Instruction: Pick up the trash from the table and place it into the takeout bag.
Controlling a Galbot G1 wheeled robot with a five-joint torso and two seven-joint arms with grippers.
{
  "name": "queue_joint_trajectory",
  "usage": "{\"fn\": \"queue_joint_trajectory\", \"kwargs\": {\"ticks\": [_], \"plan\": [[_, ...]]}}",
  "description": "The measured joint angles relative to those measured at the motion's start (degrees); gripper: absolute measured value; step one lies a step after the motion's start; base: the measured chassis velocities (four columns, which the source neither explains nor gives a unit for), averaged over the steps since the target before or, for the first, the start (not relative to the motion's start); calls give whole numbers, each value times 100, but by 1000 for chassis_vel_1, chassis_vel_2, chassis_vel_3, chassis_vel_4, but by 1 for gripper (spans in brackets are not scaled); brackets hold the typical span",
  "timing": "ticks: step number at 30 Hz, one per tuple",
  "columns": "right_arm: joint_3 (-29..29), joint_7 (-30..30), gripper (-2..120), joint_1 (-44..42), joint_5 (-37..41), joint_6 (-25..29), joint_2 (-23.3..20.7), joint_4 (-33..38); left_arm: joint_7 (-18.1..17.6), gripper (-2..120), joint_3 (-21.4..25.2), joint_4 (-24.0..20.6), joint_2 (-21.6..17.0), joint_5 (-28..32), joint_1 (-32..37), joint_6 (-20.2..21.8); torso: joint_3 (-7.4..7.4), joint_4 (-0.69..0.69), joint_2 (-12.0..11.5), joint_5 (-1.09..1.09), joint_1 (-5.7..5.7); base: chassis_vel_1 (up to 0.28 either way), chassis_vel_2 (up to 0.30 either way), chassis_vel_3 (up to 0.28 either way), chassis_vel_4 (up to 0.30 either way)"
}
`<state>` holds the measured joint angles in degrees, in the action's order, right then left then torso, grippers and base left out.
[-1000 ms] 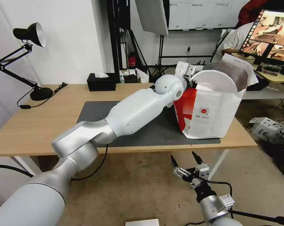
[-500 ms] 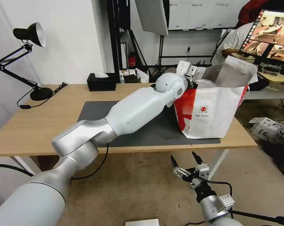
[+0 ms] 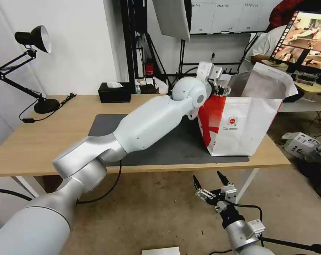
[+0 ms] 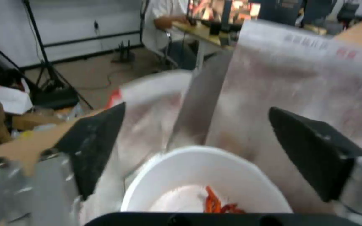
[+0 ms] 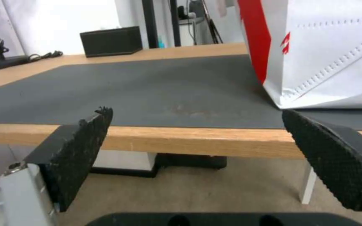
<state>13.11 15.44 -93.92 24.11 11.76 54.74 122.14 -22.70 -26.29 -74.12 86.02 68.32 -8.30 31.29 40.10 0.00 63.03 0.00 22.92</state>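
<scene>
The left end effector (image 3: 222, 89) hangs at the near upper rim of the large boxy red-and-white takeout bag with silver foil lining (image 3: 238, 127), its fingers spread wide and gripping nothing. In the left wrist view the left end effector (image 4: 198, 150) frames a round white bowl (image 4: 202, 185) lying down inside the bag, apart from both black fingertips (image 4: 97, 138). The release looks done, so the step in hand reads as clearing the bag mouth. Doing that well probably means lifting straight up from the bag opening with the fingers kept apart, so neither tip hooks the foil wall or the raised silver flap (image 3: 263, 83) behind the opening and drags the light bag across the dark grey rectangular mat (image 3: 107, 125). The bag stands upright at the right end of the long light-wood surface (image 3: 36, 141), its base partly on the mat. As for contents, the bowl holds a few orange-red scraps (image 4: 214, 202); what else lies under it in the bag is hidden. The mat beside the bag carries no trash, which suggests the task is near its end. The right end effector (image 3: 212, 180) waits low in front of the surface edge below the bag, fingers wide and empty.
</scene>
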Motion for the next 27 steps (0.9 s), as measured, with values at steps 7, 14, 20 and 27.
{"fn": "queue_joint_trajectory", "kwargs": {"ticks": [7,14,20,27], "plan": [[0,0,100,0,0,0,0,0,-261,100,239,-525,-497,146,-28,-34,0,2,0,-1,1,0,0,0,0],[0,0,100,0,0,0,0,0,-393,100,439,-1443,-1184,148,497,-33,0,-3,0,0,0,0,0,0,0],[0,0,100,0,0,0,0,0,-472,100,744,-2224,-2015,170,1268,-33,0,5,0,-3,0,0,0,0,0],[0,0,100,0,0,0,0,0,-445,100,1316,-3163,-2889,-25,2252,-233,0,2,0,-2,0,0,0,0,0]]}}
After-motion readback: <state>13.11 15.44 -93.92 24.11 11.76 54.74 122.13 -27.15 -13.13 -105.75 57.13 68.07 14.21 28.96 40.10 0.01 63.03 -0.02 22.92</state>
